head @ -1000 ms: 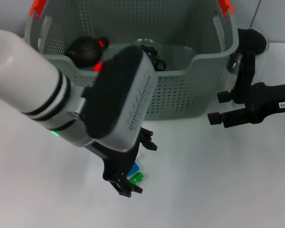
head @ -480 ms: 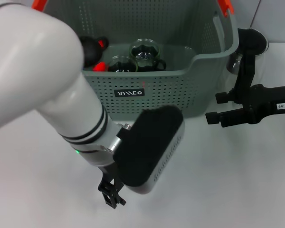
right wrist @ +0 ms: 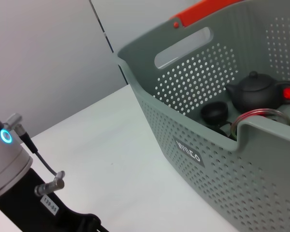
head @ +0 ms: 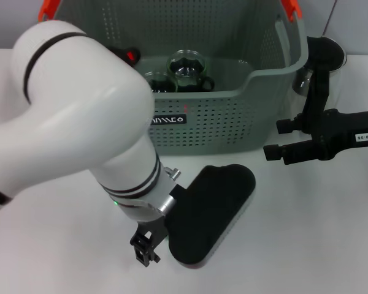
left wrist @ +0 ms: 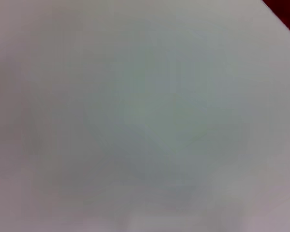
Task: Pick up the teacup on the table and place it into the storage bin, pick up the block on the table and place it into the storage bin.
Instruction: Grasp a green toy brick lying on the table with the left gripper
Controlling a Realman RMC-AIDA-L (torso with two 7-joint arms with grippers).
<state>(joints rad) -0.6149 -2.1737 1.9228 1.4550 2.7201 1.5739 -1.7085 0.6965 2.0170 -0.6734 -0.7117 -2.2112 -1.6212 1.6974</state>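
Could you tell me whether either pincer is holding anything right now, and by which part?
It cannot be told for the left pincer, low over the table. The right pincer, beside the storage bin, holds nothing.

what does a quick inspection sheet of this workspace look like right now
surface: white table, bare where visible
job's things: storage bin at the back; black teapot, small black cup and glass cups inside; no block seen
clutter: nothing seen
grippers: left gripper low over the table in front of the bin, arm hiding the spot; right gripper parked beside the bin's right end
cables: thin grey cable on the left arm
surroundings: pale wall
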